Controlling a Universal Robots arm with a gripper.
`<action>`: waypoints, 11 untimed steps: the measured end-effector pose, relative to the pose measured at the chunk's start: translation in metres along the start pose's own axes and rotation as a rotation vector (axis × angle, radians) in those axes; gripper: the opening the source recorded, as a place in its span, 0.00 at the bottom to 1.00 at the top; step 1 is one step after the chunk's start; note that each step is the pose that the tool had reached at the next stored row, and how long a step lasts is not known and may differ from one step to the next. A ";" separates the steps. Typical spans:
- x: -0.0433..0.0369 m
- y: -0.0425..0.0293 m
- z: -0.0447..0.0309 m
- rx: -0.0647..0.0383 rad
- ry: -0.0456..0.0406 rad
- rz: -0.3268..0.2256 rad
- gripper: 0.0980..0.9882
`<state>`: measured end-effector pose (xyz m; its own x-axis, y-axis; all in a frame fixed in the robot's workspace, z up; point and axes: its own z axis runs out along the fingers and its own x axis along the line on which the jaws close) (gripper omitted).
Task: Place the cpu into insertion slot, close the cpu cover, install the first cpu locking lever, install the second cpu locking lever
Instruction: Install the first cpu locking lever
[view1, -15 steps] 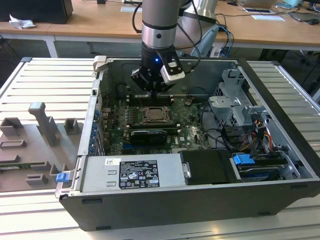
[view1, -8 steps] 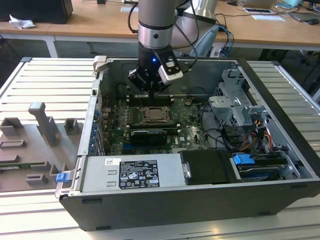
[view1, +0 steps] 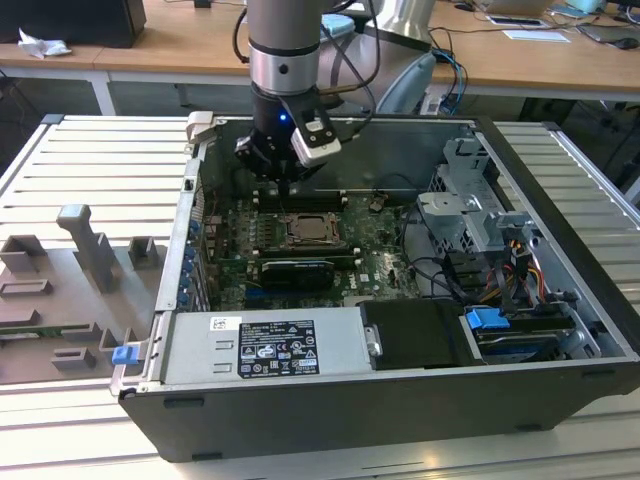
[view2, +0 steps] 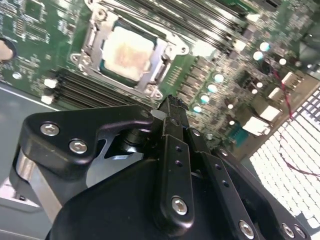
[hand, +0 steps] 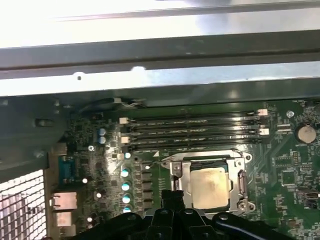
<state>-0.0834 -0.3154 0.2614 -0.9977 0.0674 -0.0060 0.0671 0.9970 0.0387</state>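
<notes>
Jaws are sitting pinched together, gripping nothing, hovering near 11 o'clock of the cpu (view2: 127, 52) in the exterior view. Cpu is lying flat in the insertion slot (view1: 286, 232), cpu cover (hand: 237, 176) lying down around it. Black card (view1: 292, 272) is sitting at the slot's 6 o'clock, inside the open case (view1: 300, 420) on the bench (view1: 90, 160).

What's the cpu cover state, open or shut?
Shut: the cpu cover lies flat, framing the cpu, in both wrist views.
</notes>
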 end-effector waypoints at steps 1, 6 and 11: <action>0.0047 0.0000 0.0000 0.000 -0.0010 0.000 0.01; 0.0177 0.0022 -0.0001 0.000 -0.0012 0.000 0.01; 0.0237 0.0103 0.0003 0.000 -0.0013 0.000 0.01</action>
<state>-0.1064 -0.3035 0.2613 -0.9977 0.0673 -0.0073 0.0670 0.9970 0.0387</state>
